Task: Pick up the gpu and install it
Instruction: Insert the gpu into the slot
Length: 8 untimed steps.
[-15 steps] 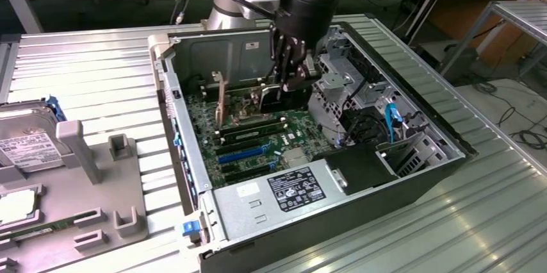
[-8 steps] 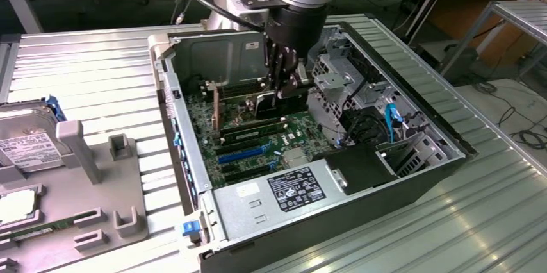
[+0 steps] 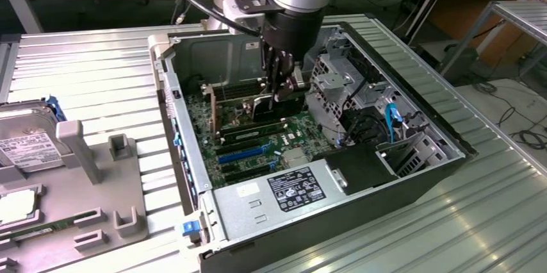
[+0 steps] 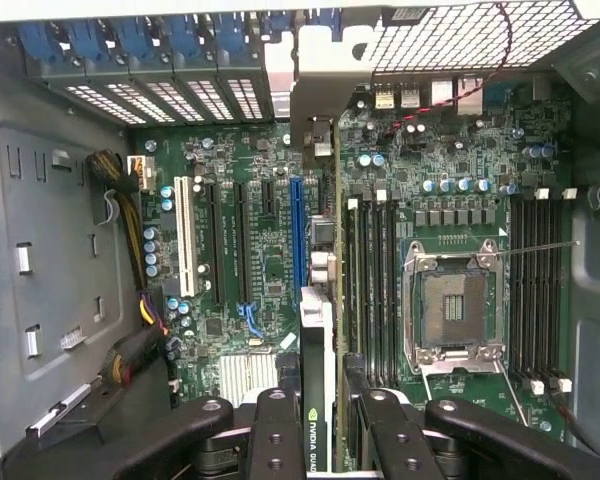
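The gpu (image 4: 321, 395) is a thin dark card seen edge-on in the wrist view, with a green logo label near my fingers and its silver bracket (image 4: 315, 95) at the case's rear wall. My gripper (image 4: 321, 445) is opening around it, one black finger (image 4: 273, 430) on each side. The card stands upright over the motherboard (image 4: 250, 290), right beside the long blue slot (image 4: 296, 235); whether it is seated I cannot tell. In the exterior view my gripper (image 3: 280, 97) reaches down into the open computer case (image 3: 192, 177) with the gpu (image 3: 259, 107) below it.
A CPU socket (image 4: 455, 300) and memory slots (image 4: 372, 280) lie close beside the card. The power supply (image 3: 278, 190) fills the case's near end and a drive cage (image 3: 342, 84) stands to the right of the arm. A hard drive (image 3: 25, 145), grey fixture (image 3: 94, 177) and memory stick (image 3: 43, 228) sit outside, at the exterior view's left.
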Available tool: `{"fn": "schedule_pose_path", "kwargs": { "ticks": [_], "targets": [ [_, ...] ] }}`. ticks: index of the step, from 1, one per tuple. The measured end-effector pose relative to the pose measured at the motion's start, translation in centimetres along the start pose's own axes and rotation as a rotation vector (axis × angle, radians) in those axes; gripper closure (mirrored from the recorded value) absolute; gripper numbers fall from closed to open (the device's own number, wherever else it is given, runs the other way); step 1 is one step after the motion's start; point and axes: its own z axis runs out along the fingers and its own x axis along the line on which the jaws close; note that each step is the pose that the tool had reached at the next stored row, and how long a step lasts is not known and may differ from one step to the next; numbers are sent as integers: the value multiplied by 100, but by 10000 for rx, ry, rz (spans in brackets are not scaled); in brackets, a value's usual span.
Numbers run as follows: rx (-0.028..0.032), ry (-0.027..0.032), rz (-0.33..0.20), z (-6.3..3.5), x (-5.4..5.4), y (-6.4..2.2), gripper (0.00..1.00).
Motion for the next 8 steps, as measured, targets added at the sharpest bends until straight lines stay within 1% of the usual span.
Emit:
{"fn": "schedule_pose_path", "kwargs": {
  "ticks": [5,8],
  "targets": [
    [2,0,-1,8,1,7,73],
    [2,7,0,22,13,44,73]
  ]
}}
